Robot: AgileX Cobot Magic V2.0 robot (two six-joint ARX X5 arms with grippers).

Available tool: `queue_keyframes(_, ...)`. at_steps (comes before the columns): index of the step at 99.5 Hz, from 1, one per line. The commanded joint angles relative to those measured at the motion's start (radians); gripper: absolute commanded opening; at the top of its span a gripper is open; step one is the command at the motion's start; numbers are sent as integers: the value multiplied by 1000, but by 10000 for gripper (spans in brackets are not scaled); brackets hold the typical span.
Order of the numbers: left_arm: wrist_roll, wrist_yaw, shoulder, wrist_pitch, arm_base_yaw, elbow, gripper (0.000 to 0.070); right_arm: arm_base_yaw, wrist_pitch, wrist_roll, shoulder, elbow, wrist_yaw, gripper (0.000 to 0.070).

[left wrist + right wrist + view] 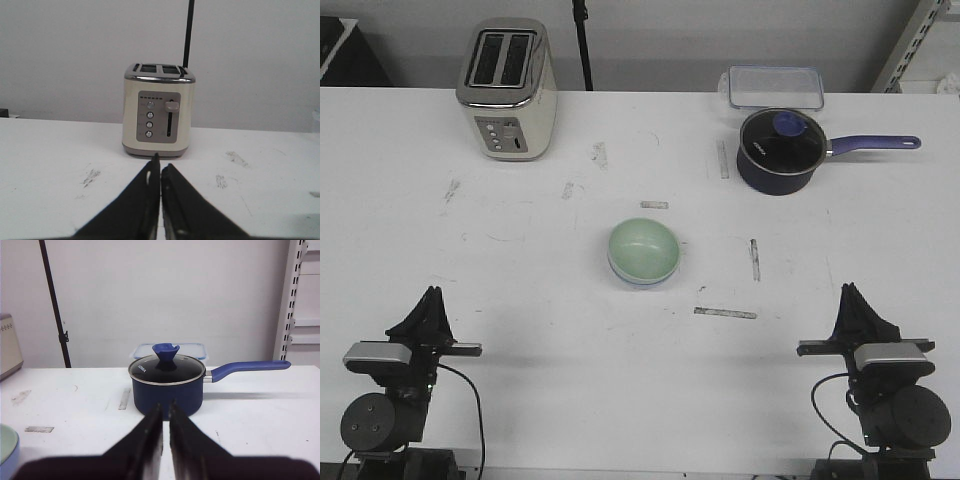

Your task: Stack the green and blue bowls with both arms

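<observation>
Well, at the near left corner of the counter (520,380) the left arm's gripper (428,296) is held high, its fingers (150,185) pressed nearly together with only a hairline slit between them and nothing held. They point straight up the counter at the cream toaster (507,90) standing at the far left, well away from them.

In the middle lies the task's own pair: the green bowl (643,250) sits nested in the blue bowl (638,281), of which only a thin periwinkle rim peeks out beneath. From here the stack looks already made. It lies forward and inward of both arms, roughly midway between them, perhaps a shade nearer the right, though I would not swear to it. Being round, it has no long axis to line up with.

Farther right and back stands the dark blue saucepan (778,150) with its lid on, a clear lidded box (775,87) behind it. At the near right corner the right arm's gripper (850,294) mirrors the left, its fingers (150,435) likewise almost closed on nothing, aimed at the saucepan, with the bowls' edge just catching its camera's corner.
</observation>
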Motion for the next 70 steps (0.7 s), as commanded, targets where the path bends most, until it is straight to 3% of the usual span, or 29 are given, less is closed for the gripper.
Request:
queue_keyframes(1, 44, -5, 0, -3, 0, -6, 1, 0, 11, 9, 0, -4, 1, 15)
queue_keyframes(70, 40, -4, -137, 6, -1, -229, 1, 0, 11, 9, 0, -4, 1, 15)
